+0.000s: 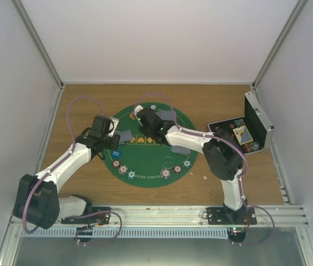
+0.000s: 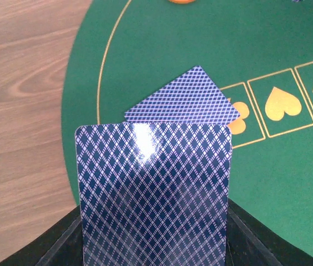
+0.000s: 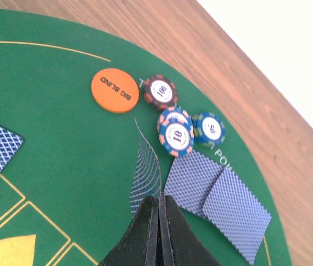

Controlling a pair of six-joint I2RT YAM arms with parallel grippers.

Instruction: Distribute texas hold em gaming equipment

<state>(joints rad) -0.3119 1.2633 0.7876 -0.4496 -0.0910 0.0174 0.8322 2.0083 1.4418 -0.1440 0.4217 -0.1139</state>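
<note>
Wide view first: the wooden tabletop (image 1: pixel 212 100) carries the round green mat (image 1: pixel 145 160) dead centre. The silver case (image 1: pixel 258 124) lies open off to the right, with a few coloured bits showing in its black lining. Both arms reach in over the felt, one per side, which looks like a sensible split of the work. Now the left claw (image 2: pixel 154 244): its jaws are only partly closed, clamped on the long edges of the held deck (image 2: pixel 154 188). That deck stands upright with its blue back to the lens, on the near side of a dealt card (image 2: pixel 184 102) lying flat beside the gold suit boxes. My read is that it's the deck, gripped by the edges while the right claw deals from it. Over to the right claw (image 3: pixel 159 221): fingers pressed fully together, pinching a bowed card (image 3: pixel 145 172) so thin it barely parts them. It is poised just beside a pair of cards (image 3: pixel 192 180) face down at the mat's rim. Next to that pair sit the stakes: a blue ten chip (image 3: pixel 175 136) stacked on another, a teal chip (image 3: pixel 208 128) and a dark red hundred chip (image 3: pixel 160 92). The orange big-blind disc (image 3: pixel 115 90) marks the seat. More chips (image 1: pixel 123 168) dot the near rim.
</note>
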